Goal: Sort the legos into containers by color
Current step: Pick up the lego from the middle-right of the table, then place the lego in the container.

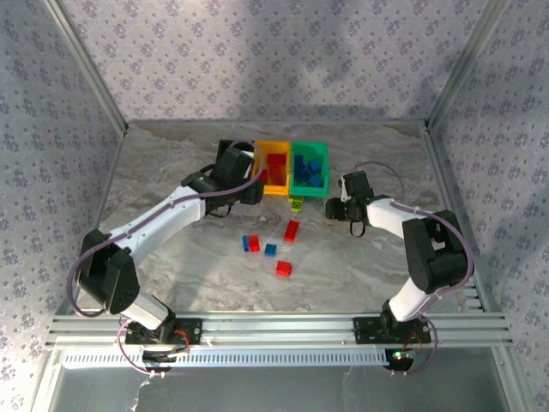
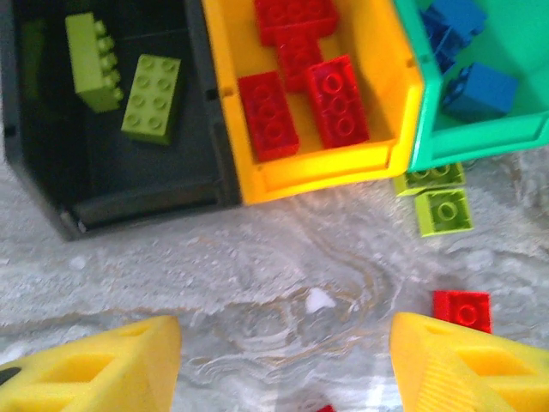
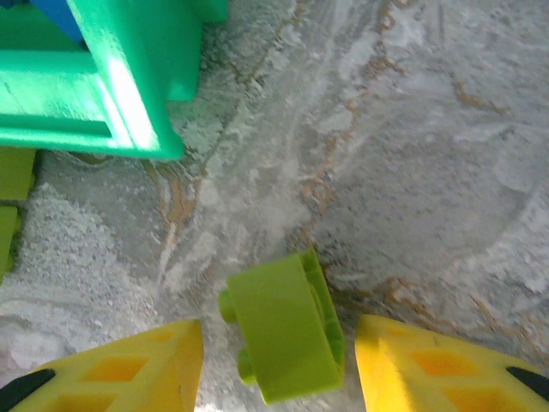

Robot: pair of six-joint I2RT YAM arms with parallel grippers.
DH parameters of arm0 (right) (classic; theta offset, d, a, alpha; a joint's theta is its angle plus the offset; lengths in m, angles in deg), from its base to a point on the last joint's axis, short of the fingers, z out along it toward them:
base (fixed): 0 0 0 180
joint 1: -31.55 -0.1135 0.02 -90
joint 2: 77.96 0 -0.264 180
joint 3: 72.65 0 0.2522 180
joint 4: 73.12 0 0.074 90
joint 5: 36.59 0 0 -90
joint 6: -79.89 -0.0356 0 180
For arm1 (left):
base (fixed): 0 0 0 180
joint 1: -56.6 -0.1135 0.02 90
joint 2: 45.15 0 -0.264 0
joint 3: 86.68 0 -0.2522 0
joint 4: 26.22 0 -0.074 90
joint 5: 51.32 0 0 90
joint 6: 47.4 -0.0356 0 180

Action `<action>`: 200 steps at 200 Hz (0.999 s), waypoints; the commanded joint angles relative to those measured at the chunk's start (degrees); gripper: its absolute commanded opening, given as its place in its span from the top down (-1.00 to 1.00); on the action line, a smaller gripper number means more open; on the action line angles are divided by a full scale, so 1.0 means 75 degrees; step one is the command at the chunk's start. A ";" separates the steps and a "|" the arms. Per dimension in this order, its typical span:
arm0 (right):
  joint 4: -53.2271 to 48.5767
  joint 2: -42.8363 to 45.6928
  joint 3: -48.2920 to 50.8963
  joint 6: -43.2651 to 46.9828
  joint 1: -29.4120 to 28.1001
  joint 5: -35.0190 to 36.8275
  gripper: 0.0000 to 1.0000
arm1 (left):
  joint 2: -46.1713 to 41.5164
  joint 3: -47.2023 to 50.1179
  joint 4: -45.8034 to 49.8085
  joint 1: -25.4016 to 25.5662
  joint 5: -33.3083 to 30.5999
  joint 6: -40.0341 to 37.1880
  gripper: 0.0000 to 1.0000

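Observation:
The containers stand in a row at the back: a black bin [image 2: 103, 184] holding two lime legos [image 2: 152, 97], a yellow bin [image 2: 377, 86] [image 1: 274, 169] with red legos [image 2: 268, 116], and a teal bin [image 2: 506, 129] [image 1: 309, 169] with blue legos [image 2: 480, 90]. My left gripper [image 2: 283, 343] [image 1: 250, 190] hovers open over bare table in front of the bins, nothing between its fingers. My right gripper [image 3: 279, 343] [image 1: 337, 208] is open, just right of the teal bin [image 3: 111, 77]. A lime lego [image 3: 287, 335] lies on its side between its fingers with a gap on each side.
Loose legos lie on the marble table [image 1: 171, 172] in front of the bins: two lime ones [image 2: 443, 210] [image 1: 297, 204] by the teal bin, red ones [image 1: 292, 230] [image 1: 284, 269] [image 2: 463, 309], a blue one [image 1: 270, 250] and a blue-and-red pair [image 1: 250, 244]. Papered walls enclose the table.

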 commanded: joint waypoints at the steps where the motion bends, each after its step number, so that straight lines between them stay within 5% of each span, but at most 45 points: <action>1: -0.0461 -0.0269 -0.0486 0.0221 -0.0128 0.0157 0.00 | -0.0483 0.0403 -0.0460 -0.0137 -0.0199 -0.0144 -0.30; 96: -0.1344 -0.0560 -0.1124 0.0298 -0.0600 0.0938 0.56 | -0.0966 0.2294 -0.1648 -0.1525 0.0487 -0.0018 -0.29; 158: -0.2599 0.0555 -0.2012 0.0057 -0.1930 0.2019 0.60 | -0.1286 0.3038 -0.2122 -0.2087 0.0534 0.0213 -0.29; 200: -0.2797 0.0118 -0.3471 -0.0279 -0.2587 0.1527 0.59 | -0.1502 0.3407 -0.2438 -0.2470 0.0837 0.0557 -0.28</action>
